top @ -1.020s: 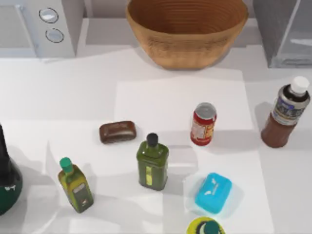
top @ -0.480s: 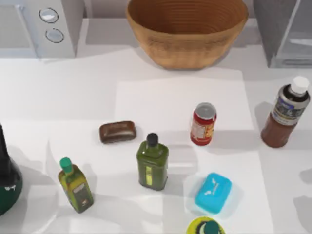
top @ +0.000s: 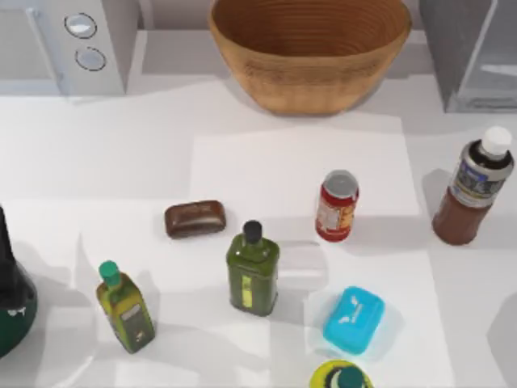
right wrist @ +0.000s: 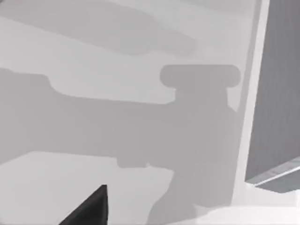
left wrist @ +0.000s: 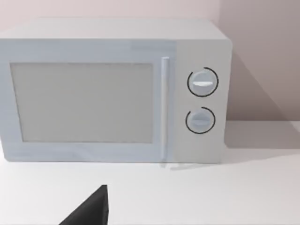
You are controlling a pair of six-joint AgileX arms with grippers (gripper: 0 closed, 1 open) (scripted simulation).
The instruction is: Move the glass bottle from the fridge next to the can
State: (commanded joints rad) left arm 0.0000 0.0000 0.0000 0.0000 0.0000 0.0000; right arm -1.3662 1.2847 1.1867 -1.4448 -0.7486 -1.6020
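One shadow has grown at the table's (top: 121, 162) near right corner: an approach is suggested. The bottle (top: 474, 196) stands outside the fridge (top: 472, 48), right of the can (top: 337, 205), well apart. Pincer states cannot be told.

overhead table (top: 121, 153) view, wrist cameras low

So there's a big wicker basket (top: 310, 50) at the back edge of the bench (top: 121, 162), and a grey microwave (top: 73, 44) with two round knobs in the back left corner. Mid-bench you've got a brown soap bar (top: 195, 218), with a green square bottle (top: 253, 271) with a black cap just in front of it. A small olive bottle (top: 126, 307) with a green cap stands toward the front left. A blue soap box (top: 354, 319) lies near the front edge, and a dark green rounded thing (top: 12, 299) is at the left edge.
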